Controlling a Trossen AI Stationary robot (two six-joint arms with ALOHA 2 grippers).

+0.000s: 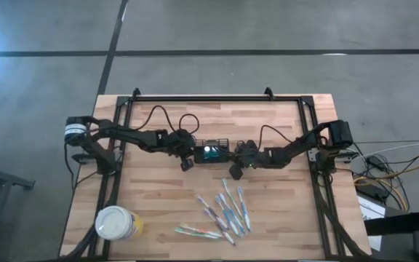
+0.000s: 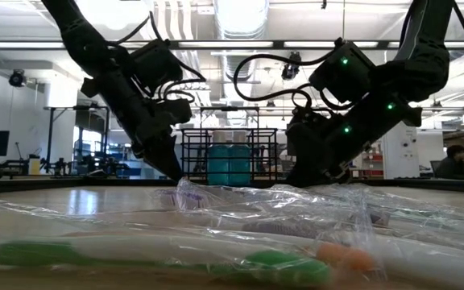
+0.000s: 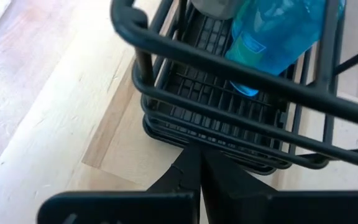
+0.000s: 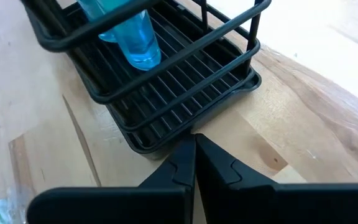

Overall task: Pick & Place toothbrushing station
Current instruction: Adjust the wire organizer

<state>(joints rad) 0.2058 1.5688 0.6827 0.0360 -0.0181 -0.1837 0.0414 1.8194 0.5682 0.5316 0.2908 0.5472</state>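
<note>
A black wire caddy (image 1: 211,153) sits near the middle of the pale wooden table (image 1: 158,211), between my two arms. It is rectangular, built from thin dark rods with a slatted floor and an open rail around the top. Inside it stand two translucent blue bottles (image 3: 272,31), their lower ends resting on the slats.

My left gripper (image 3: 199,165) is at one short end of the caddy, fingers pressed together, tips right at the base rim, holding nothing. My right gripper (image 4: 194,152) is at the opposite end, fingers likewise pressed together and empty, tips just beside a rounded corner of the base.

Towards the front of the table, well apart from the caddy, lies a loose scatter of toothbrushes (image 1: 228,211) sealed in clear crinkled plastic wrappers, with green, blue and pink handles. From table height these wrappers fill the foreground and hide the caddy's lower part.

At the front left corner stands a round yellow cup with a white lid (image 1: 115,223), far from both arms.

A black metal frame (image 1: 217,97) runs along the table's back and sides.
</note>
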